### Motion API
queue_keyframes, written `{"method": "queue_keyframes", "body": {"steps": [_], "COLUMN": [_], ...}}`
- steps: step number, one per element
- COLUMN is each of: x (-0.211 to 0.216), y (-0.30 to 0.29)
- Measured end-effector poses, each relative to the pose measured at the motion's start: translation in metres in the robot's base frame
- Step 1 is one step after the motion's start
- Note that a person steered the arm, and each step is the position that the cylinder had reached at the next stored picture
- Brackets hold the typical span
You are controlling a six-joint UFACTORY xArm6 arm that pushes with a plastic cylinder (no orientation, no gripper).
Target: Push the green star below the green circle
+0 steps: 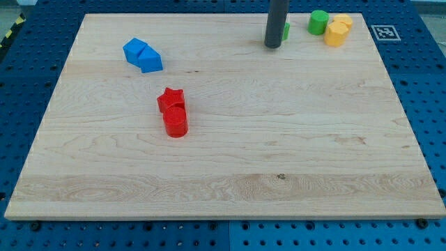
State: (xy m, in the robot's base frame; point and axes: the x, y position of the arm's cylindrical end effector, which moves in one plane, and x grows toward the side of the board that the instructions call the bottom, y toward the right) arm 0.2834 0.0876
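The green circle (318, 21) stands near the view's top right on the wooden board (230, 160). The green star (286, 31) is almost wholly hidden behind my dark rod; only a sliver of green shows at the rod's right edge, to the left of the green circle. My tip (272, 45) rests on the board touching or just in front of the green star, to its lower left.
Two yellow blocks (338, 31) sit touching the green circle's right side. Two blue blocks (143, 55) lie together at the upper left. A red star (171, 100) and a red cylinder (175, 121) touch each other left of centre.
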Motion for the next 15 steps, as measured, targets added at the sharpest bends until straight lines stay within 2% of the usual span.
{"method": "queue_keyframes", "body": {"steps": [2,4,10,11,15], "x": [-0.047,-0.029,-0.022,-0.012,-0.023], "y": [-0.031,-0.021,0.085,0.060,-0.189]}}
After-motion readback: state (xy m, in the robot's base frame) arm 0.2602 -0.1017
